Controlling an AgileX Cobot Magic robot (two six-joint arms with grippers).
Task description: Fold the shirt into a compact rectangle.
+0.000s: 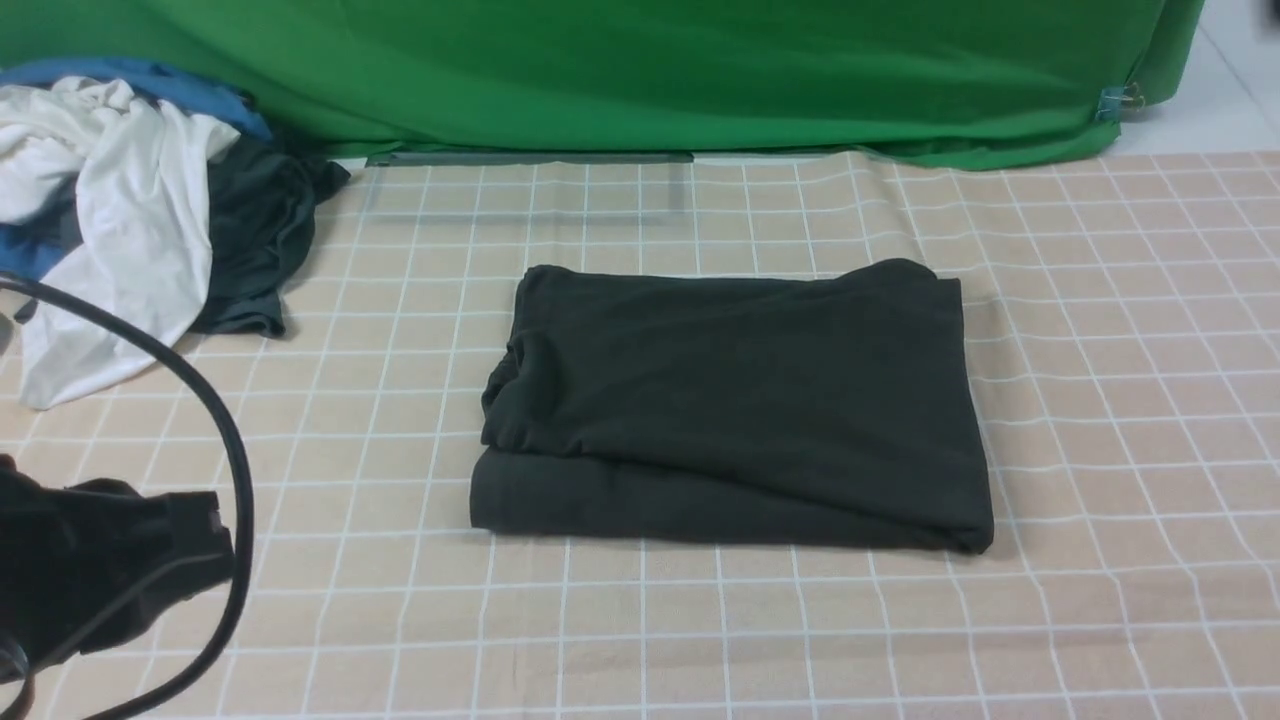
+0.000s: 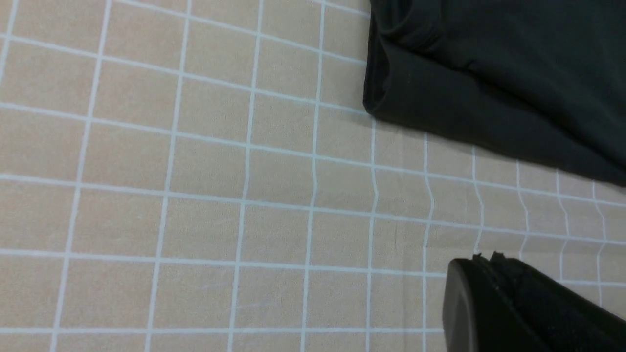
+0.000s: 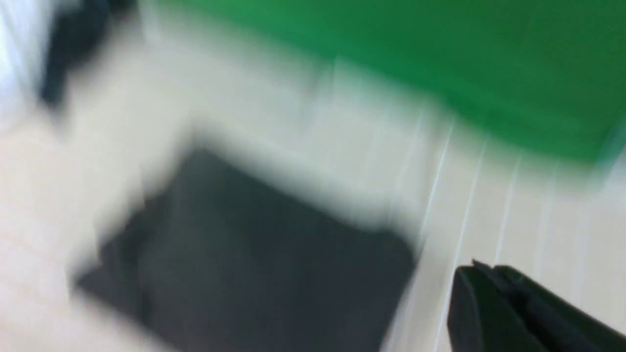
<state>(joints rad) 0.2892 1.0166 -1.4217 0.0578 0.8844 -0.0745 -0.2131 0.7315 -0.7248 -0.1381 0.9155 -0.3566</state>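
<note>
- Left gripper [image 2: 477, 261] pressed together with nothing between its tips, raised over bare checked tablecloth [image 2: 195, 195] – seen at the edge of the left wrist view, apart from the shirt's near corner.
- Right gripper [image 3: 481, 271] likewise closed and empty, tips meeting in the right wrist view; badly smeared picture, so little else readable beyond a dark patch for the shirt [image 3: 254, 254] and green behind.
- Neither gripper touching any cloth.
- Black shirt [image 1: 735, 400] lying folded into a rough rectangle near the middle of the tablecloth, flat on the grid pattern.
- Upper layer sitting slightly askew on the lower – a strip of the bottom layer left showing along the near edge, and a small bunched fold on the left side.
- No print or tag visible on the exposed surface.
- Heap of other clothes [image 1: 130, 200] – white, blue and dark pieces – piled at the far left, well apart from the shirt.
- Green backdrop [image 1: 640, 70] draped along the far edge of the table.
- Black cable [image 1: 215, 420] looping across the lower left of the front view, above a dark arm part [image 1: 90, 560].
</note>
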